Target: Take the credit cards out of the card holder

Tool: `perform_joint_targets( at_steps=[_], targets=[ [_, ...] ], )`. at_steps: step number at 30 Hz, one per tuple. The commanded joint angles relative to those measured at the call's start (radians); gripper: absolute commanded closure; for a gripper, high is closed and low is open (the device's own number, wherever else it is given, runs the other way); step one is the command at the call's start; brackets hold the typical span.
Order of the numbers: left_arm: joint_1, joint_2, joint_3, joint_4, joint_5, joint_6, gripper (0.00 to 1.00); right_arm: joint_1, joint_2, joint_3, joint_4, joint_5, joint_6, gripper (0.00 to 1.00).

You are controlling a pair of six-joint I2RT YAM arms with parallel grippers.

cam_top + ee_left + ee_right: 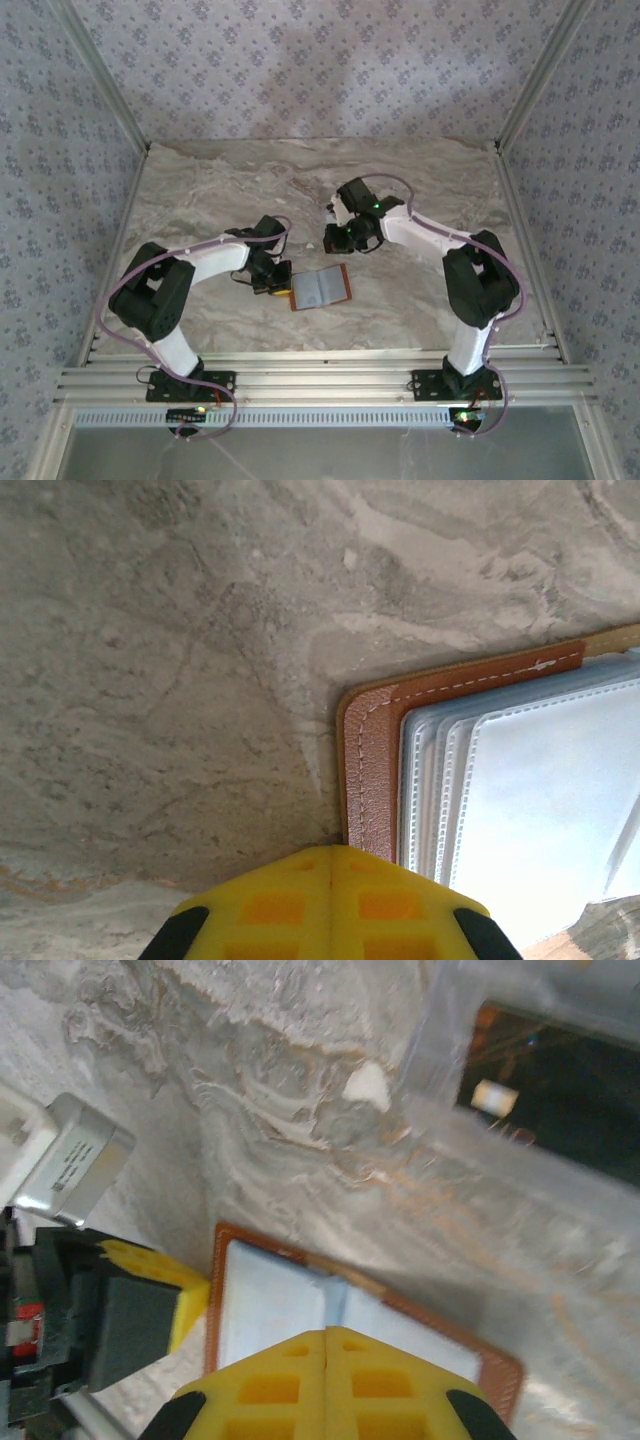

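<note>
And here, centre of the action, the wallet (320, 288): open, flat on the marbled table (210, 190), between the two arms, closer to the near edge than the far one. Slightly askew too, left side a shade nearer than the right.

Up close from the left wrist, a fine look at it: orange-brown leather rim (366, 770) with a neat line of pale stitching and a rounded corner. Inside that, a stack of clear plastic sleeves (540, 810), edges stepped one behind another, faces a pale grey-blue. From the right wrist, both inner halves on show, same pale blue, with a fold down the middle and the brown border all round. Contents of those sleeves: impossible to tell from here.

Now the left gripper (272, 278): clamped almost shut, yellow fingertips pressed together with the leather edge between them, down at the wallet's left rim.

Over to the right gripper (338, 242): also closed tight, yellow tips together, empty. Up off the table, just far of the wallet, pointing down toward it, apart from the left gripper.
</note>
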Motion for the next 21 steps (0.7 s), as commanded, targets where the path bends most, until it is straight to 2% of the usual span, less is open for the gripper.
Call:
perform_joint_targets(
  at_steps=[1,10,21],
  targets=[
    [0.004,0.037,-0.005,0.009,-0.003,0.016,0.95,0.035,-0.059,-0.032,0.031,-0.016,0.158,0.96],
    [0.01,0.039,-0.01,0.025,0.01,0.018,0.95,0.132,-0.015,-0.051,0.039,0.016,0.294,0.93],
    [0.01,0.047,0.004,0.008,0.015,0.032,0.95,0.211,0.07,-0.041,0.098,-0.001,0.335,0.87]
  ],
)
